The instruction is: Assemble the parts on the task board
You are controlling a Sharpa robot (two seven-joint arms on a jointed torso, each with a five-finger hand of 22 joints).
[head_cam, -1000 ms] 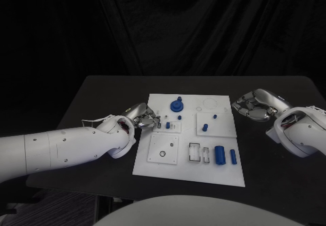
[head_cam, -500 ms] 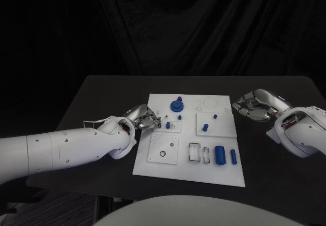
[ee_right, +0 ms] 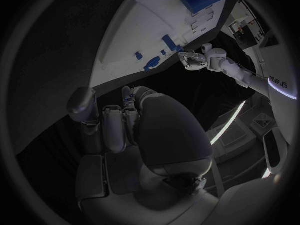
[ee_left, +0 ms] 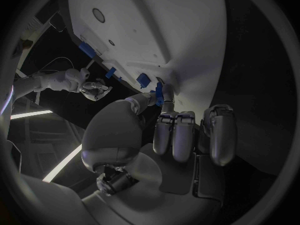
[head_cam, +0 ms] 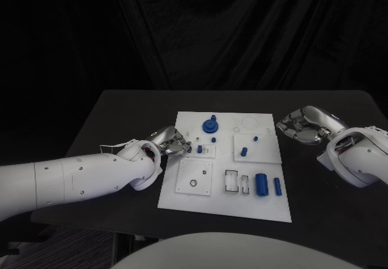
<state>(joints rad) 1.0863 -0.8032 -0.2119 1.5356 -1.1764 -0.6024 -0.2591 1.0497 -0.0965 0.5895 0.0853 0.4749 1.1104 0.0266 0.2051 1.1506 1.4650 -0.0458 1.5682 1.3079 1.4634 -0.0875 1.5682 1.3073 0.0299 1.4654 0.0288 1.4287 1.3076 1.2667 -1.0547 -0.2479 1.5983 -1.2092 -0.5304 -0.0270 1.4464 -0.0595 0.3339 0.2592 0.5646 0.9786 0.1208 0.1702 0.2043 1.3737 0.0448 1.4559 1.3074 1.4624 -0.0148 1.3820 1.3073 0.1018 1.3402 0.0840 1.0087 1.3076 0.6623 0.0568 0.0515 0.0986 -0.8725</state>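
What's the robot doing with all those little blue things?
It is putting blue parts together on a white task board. Its left robot hand is at the board's left edge, pinching a small blue part. Its right robot hand waits curled beside the board's right edge, touching nothing.

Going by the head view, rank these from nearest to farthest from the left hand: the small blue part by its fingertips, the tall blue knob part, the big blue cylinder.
From the left hand:
1. Small blue part, just beside the fingertips.
2. Tall blue knob part, toward the board's far end.
3. Big blue cylinder, lying at the board's near right.
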